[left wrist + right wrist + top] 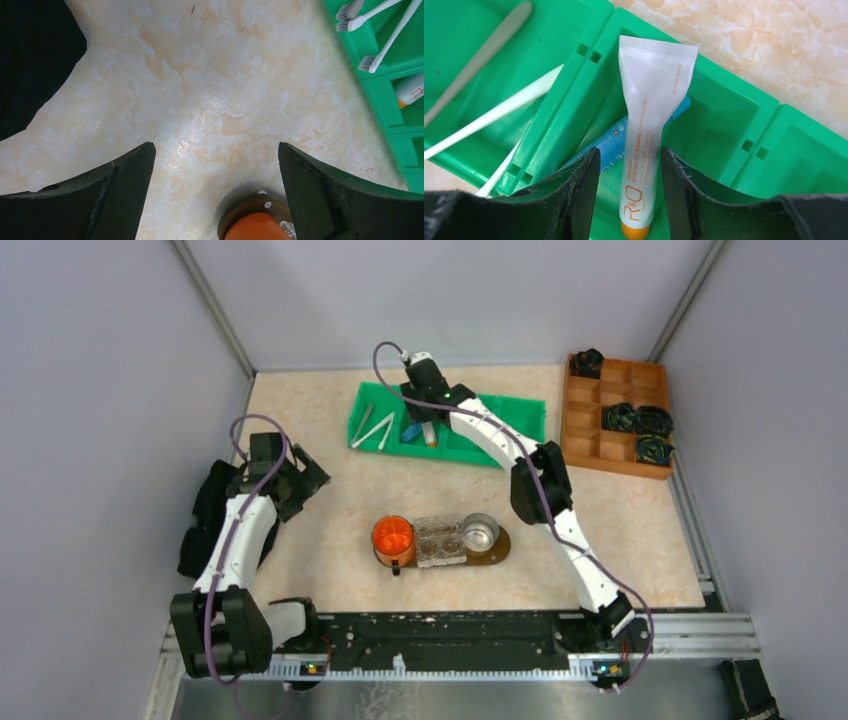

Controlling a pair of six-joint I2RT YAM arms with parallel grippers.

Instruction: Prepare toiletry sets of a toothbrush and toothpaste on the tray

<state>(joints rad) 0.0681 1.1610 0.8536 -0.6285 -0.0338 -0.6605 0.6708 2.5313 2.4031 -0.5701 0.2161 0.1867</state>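
Observation:
My right gripper (630, 155) reaches down into the green bin (724, 115). Its jaws are open and straddle a white toothpaste tube (649, 115) with an orange cap; a strip of green shows between the left finger and the tube. A blue tube (611, 145) lies under the white one. White toothbrushes (499, 112) and a grey one (484, 52) lie in the compartment to the left. The dark wooden tray (497, 552) sits mid-table. My left gripper (215, 150) hovers wide open over bare table left of the tray, holding nothing.
On the tray stand an orange cup (393, 536), a clear blister pack (440, 538) and a metal cup (480, 532). An orange-brown compartmented box (615, 415) with black items sits at the back right. Grey walls enclose the table.

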